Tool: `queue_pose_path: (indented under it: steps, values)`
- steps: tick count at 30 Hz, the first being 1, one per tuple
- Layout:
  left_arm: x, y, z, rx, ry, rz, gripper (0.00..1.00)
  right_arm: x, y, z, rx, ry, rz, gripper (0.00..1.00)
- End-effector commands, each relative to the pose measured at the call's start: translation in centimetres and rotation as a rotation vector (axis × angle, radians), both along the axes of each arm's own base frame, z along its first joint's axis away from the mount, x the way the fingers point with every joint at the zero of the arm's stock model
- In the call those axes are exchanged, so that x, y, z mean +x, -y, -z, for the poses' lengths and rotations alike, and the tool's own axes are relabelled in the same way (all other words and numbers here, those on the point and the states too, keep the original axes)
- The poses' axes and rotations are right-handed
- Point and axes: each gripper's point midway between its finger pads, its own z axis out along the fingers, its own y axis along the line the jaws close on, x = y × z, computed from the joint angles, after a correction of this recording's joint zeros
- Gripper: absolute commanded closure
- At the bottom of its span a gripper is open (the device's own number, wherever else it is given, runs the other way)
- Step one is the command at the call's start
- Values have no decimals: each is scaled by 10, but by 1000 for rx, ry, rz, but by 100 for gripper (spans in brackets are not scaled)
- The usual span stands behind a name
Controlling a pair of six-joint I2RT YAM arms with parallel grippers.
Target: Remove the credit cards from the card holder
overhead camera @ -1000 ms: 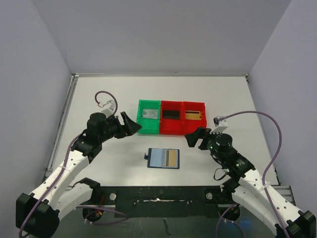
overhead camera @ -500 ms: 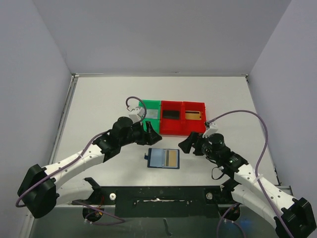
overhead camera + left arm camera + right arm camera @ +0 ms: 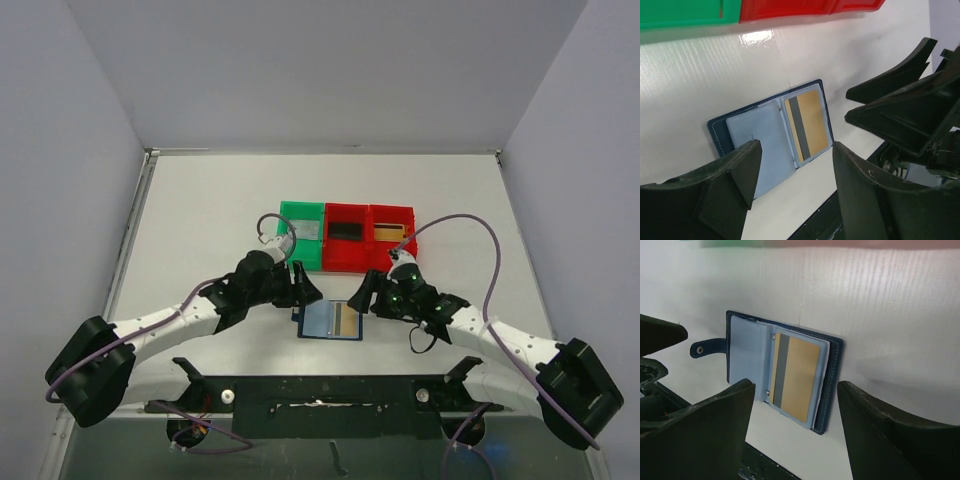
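The card holder (image 3: 329,320) lies open on the table, a navy wallet with pale blue pockets. It also shows in the left wrist view (image 3: 757,135) and the right wrist view (image 3: 747,352). A gold-orange credit card (image 3: 796,377) with a dark stripe sits in its right pocket (image 3: 811,120). My left gripper (image 3: 304,287) is open and empty just above the wallet's left edge (image 3: 796,167). My right gripper (image 3: 361,294) is open and empty at the wallet's right edge (image 3: 796,392). A silver-grey card (image 3: 307,231), a black card (image 3: 346,230) and a gold card (image 3: 391,234) lie in the trays.
A green tray (image 3: 300,206) and two red trays (image 3: 345,208) (image 3: 393,209) stand in a row behind the wallet. The table's dark front edge (image 3: 330,385) runs just below the wallet. The two grippers' fingers are close together over the wallet.
Both arms have swung inward and down: the left gripper from the far left, the right gripper from the right. Both now flank the open wallet. The wallet has not moved.
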Motion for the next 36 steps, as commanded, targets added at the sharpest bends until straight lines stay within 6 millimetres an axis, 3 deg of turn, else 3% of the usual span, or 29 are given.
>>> queue_pose_path:
  steps: [1,6,10,15,25,31,36]
  values:
    - [13,12,-24,-103,40,-23,44,15,-25,-21,-12,29,-46,34]
    - [15,9,-18,-84,17,-41,48,17,-48,-24,7,36,-105,40]
    - [14,15,-16,-87,7,-16,54,16,-55,-26,35,38,-122,44]
    - [10,21,-14,-108,-27,3,55,-2,-55,4,25,-21,-232,45]
    - [-2,39,1,-68,-67,62,57,-10,-19,52,-109,-157,-192,52]
    - [-11,51,12,-61,-90,89,62,-13,-17,56,-104,-159,-205,53]
    - [-23,67,30,-76,-129,118,72,-13,-18,55,-80,-155,-215,58]
